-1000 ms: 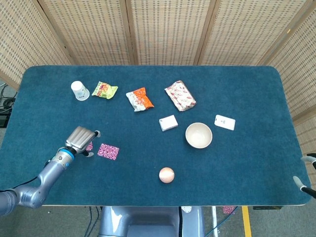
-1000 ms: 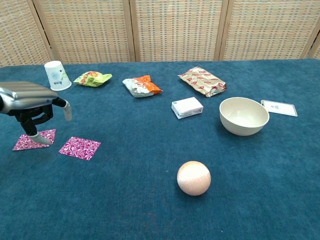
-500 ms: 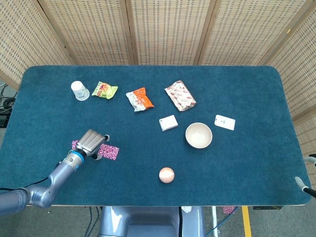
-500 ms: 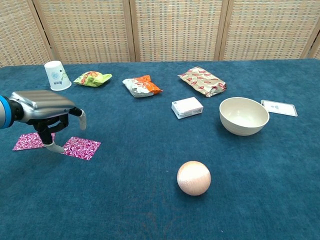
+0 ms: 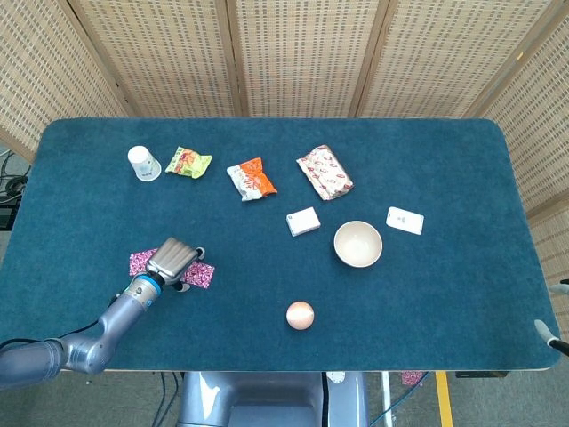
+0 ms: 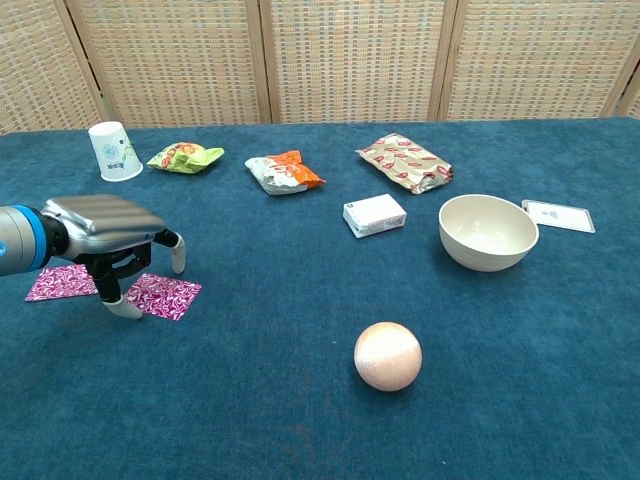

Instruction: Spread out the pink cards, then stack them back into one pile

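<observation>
Two pink patterned cards lie flat and apart on the blue table near its front left. The left card [image 5: 140, 262] [image 6: 59, 282] lies partly covered. The right card [image 5: 202, 275] [image 6: 168, 296] is partly under my left hand [image 5: 174, 259] [image 6: 108, 227], which hovers palm down with its fingers spread and pointing down. One fingertip [image 6: 126, 309] touches down at that card's left edge. Nothing is gripped. Only the fingertips of my right hand [image 5: 551, 327] show at the far right edge of the head view, apart and holding nothing.
A white paper cup [image 5: 143, 163], green snack bag [image 5: 188, 162], orange snack bag [image 5: 252, 179] and patterned packet [image 5: 324, 173] line the back. A small white box [image 5: 303, 221], cream bowl [image 5: 357, 244], white card [image 5: 404, 220] and peach ball [image 5: 300, 315] lie to the right.
My left hand has moved right and slightly nearer, partly off the left pink card and over the right one. The left card is still partly covered. Neither card has moved.
</observation>
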Action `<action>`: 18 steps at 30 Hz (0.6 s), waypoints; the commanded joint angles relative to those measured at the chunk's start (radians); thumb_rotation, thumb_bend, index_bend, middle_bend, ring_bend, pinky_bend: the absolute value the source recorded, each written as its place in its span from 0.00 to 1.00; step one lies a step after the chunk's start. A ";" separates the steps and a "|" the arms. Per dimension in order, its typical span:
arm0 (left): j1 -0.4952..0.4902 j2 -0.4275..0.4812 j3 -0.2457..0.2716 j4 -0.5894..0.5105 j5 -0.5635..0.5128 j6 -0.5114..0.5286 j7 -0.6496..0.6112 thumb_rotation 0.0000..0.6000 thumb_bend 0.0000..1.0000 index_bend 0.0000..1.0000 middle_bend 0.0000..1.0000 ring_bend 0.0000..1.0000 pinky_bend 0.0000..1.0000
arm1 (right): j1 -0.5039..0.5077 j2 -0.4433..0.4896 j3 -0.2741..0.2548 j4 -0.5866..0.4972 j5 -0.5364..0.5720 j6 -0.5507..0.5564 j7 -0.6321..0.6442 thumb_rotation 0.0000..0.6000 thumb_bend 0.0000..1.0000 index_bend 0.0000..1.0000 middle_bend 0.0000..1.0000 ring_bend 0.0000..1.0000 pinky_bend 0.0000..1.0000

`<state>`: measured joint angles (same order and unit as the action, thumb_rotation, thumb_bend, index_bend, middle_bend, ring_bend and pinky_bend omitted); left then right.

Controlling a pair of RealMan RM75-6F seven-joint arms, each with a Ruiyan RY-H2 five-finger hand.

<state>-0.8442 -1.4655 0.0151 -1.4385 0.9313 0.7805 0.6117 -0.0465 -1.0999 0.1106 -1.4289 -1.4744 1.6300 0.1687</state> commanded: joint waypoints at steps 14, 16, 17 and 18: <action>0.006 -0.005 0.012 -0.005 0.004 0.027 -0.003 0.87 0.21 0.30 0.81 0.79 0.68 | -0.001 0.001 0.001 0.002 0.000 -0.001 0.003 1.00 0.23 0.35 0.32 0.16 0.14; 0.007 -0.007 0.013 -0.005 0.005 0.029 -0.002 0.87 0.21 0.30 0.81 0.79 0.68 | -0.001 0.001 0.002 0.003 0.000 -0.002 0.004 1.00 0.23 0.35 0.32 0.16 0.14; 0.008 -0.008 0.014 -0.004 0.005 0.030 -0.002 0.87 0.21 0.30 0.81 0.79 0.68 | -0.001 0.001 0.001 0.004 0.000 -0.001 0.005 1.00 0.23 0.35 0.32 0.16 0.14; 0.009 -0.008 0.015 -0.003 0.006 0.032 -0.001 0.87 0.21 0.30 0.81 0.79 0.68 | -0.002 0.000 0.000 0.004 0.000 0.000 0.005 1.00 0.23 0.35 0.32 0.16 0.14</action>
<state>-0.8356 -1.4735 0.0298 -1.4419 0.9371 0.8124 0.6102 -0.0485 -1.0994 0.1114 -1.4253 -1.4746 1.6293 0.1735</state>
